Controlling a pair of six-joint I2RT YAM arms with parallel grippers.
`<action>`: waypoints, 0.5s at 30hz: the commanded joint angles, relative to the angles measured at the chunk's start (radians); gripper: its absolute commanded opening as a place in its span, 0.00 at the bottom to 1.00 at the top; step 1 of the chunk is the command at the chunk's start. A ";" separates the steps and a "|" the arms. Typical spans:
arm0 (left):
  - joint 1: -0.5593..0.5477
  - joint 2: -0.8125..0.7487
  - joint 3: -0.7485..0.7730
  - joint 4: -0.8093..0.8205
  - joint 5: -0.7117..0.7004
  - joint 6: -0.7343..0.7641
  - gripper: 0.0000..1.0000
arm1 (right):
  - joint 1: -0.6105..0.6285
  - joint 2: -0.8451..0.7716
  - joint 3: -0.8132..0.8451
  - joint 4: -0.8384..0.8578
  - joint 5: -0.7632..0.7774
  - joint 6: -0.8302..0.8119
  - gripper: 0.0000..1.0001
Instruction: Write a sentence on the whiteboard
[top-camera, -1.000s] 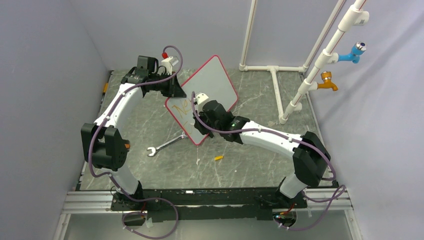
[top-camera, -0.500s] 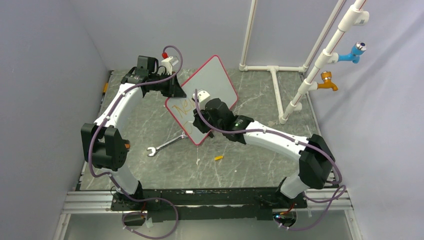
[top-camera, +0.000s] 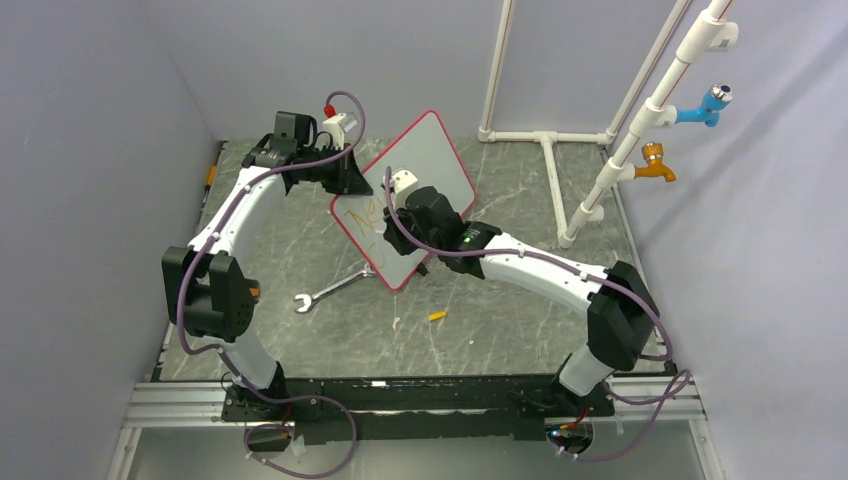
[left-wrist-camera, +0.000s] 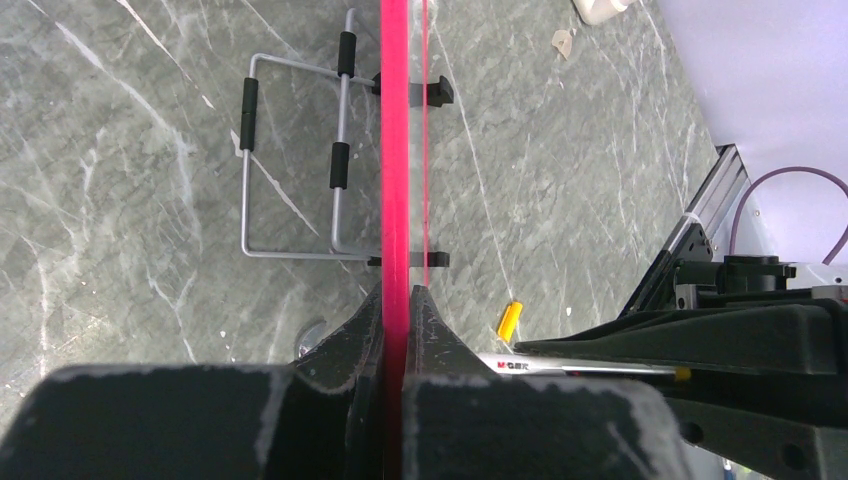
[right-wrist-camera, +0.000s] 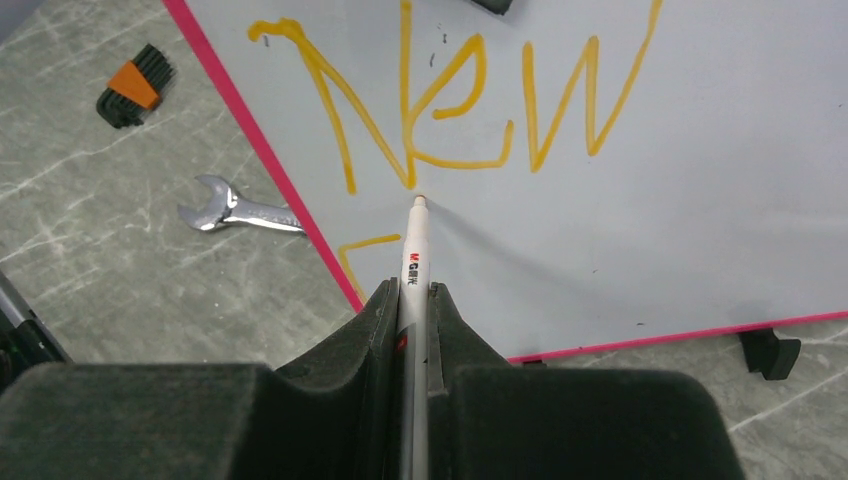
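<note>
Grey marbled tabletop (top-camera: 500, 320) under the whiteboard (top-camera: 430, 160), pale lilac walls (top-camera: 90, 120) around.

Left fingers (left-wrist-camera: 360, 335) pinched shut, right fingers (right-wrist-camera: 375, 320) — likewise

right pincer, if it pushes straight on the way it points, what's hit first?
The whiteboard: the marker in the right pincer aims at its white face just below the orange "New". Tip may already touch; depth unclear.
</note>
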 joint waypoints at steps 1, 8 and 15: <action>-0.017 -0.013 -0.017 -0.004 -0.013 0.045 0.00 | -0.007 0.010 0.014 0.029 0.015 0.008 0.00; -0.017 -0.015 -0.018 -0.002 -0.008 0.043 0.00 | -0.005 -0.015 -0.095 0.045 0.007 0.040 0.00; -0.017 -0.014 -0.018 -0.002 -0.007 0.043 0.00 | -0.005 -0.052 -0.220 0.064 0.003 0.082 0.00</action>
